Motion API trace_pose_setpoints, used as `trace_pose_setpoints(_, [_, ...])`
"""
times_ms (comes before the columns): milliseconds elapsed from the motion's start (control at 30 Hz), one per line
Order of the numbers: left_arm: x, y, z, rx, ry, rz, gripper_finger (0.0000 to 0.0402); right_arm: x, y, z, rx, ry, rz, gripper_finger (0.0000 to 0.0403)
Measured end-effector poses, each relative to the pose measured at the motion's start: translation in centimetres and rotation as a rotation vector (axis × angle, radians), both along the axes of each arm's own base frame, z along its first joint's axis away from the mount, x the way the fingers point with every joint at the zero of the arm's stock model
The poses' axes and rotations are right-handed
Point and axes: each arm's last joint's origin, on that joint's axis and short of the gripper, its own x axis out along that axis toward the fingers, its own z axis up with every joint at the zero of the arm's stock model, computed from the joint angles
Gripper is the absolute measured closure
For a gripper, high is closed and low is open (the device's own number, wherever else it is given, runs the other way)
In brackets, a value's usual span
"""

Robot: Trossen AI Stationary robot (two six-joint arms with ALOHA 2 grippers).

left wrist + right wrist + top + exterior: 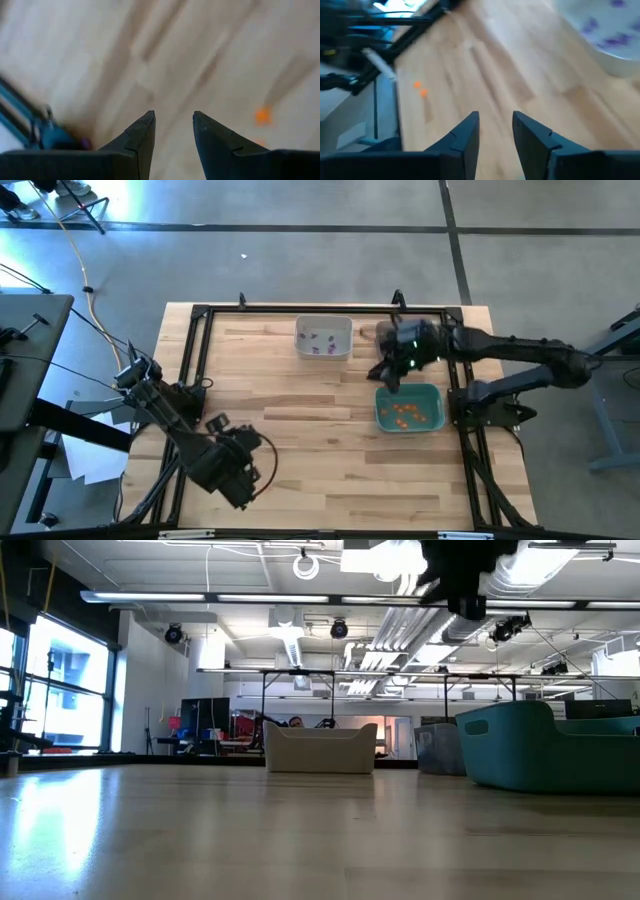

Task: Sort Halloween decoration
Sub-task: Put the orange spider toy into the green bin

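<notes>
- The right gripper (388, 376) hangs above the table (300, 440), over the far-left corner of the teal bin (430, 393), between that bin and the white bin (346, 338).
- Its jaws stand a little apart with nothing between them; the right wrist view shows bare wood in the gap (495, 135).
- The left gripper (247, 470) hangs above the near-left part of the table, well apart from both bins. Its jaws are also narrowly parted and hold nothing (172, 132).
- Orange trinkets (404, 412) lie in a loose heap on the floor of the teal bin.
- Purple trinkets (320, 345) lie scattered inside the white bin; the right wrist view shows them too (612, 37).
- Two small orange pieces (420, 89) lie loose on the wood near the dark frame rail (410, 37), as seen from the right wrist; they are too small to find in the high view.
- The left wrist view shows an orange piece (263, 115) on the wood ahead of the jaws, blurred.
- In the low view the teal bin (545, 745) stands at the right and the white bin (320, 748) farther back near the middle, both upright on the table.
</notes>
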Motion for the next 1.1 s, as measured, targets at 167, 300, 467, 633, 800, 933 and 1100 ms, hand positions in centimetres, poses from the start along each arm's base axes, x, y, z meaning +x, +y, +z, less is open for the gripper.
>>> trace_pose_setpoints(167, [-1.2,-2.3,-3.0,-0.174,0.044,0.000,0.0280,0.9,5.7,1.8,-0.069,-0.086,0.042,0.0295])
trace_pose_setpoints(300, [-1.3,-4.4,-6.4,-0.343,-0.019,-0.043,0.0280,0.6,9.3,1.6,-0.081,-0.084,0.030,0.0295])
trace_pose_setpoints(467, [-1.5,-5.7,-8.9,-0.475,-0.121,-0.054,0.0280,0.6,12.5,0.6,-0.059,-0.044,0.023,0.0295])
trace_pose_setpoints(633, [-2.3,-5.5,-11.1,-0.489,-0.127,-0.028,0.0280,1.1,14.7,-0.9,-0.061,0.013,0.044,0.0295])
trace_pose_setpoints(800, [-2.9,-4.7,-13.1,-0.500,-0.125,0.022,0.0280,1.9,16.2,-2.6,-0.061,0.079,0.060,0.0295])
trace_pose_setpoints(933, [-3.1,-4.4,-14.0,-0.517,-0.138,0.043,0.0280,2.3,16.8,-3.7,-0.074,0.117,0.077,0.0295])
trace_pose_setpoints(1100, [-3.2,-4.4,-14.8,-0.553,-0.124,0.037,0.0280,2.7,17.0,-4.3,-0.067,0.145,0.096,0.0295])
